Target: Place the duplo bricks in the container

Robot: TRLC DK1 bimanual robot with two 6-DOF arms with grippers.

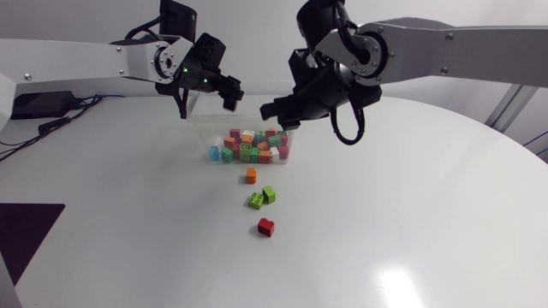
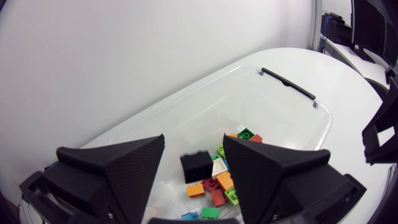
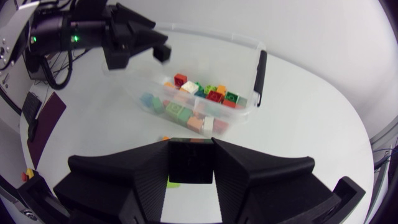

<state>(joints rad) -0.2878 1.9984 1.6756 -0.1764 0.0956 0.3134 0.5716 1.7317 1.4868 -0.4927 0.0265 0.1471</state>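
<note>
A clear plastic container (image 1: 199, 130) at the table's far middle holds several coloured duplo bricks (image 1: 250, 147). My left gripper (image 1: 228, 91) hangs over its back left part, open. In the left wrist view a black brick (image 2: 196, 166) is loose in the gap between the spread fingers (image 2: 127, 163), above the bricks in the container (image 2: 273, 102). My right gripper (image 1: 272, 109) hovers just off the container's front right, shut on another black brick (image 3: 191, 163). On the table in front lie an orange brick (image 1: 251, 174), two green bricks (image 1: 262, 198) and a red brick (image 1: 265, 227).
The container has a black handle (image 3: 260, 76) on its end wall. Both grippers hang close together at the box. The white table (image 1: 411, 222) stretches wide to the front, left and right of the loose bricks. A dark mat (image 1: 26, 231) lies at the left edge.
</note>
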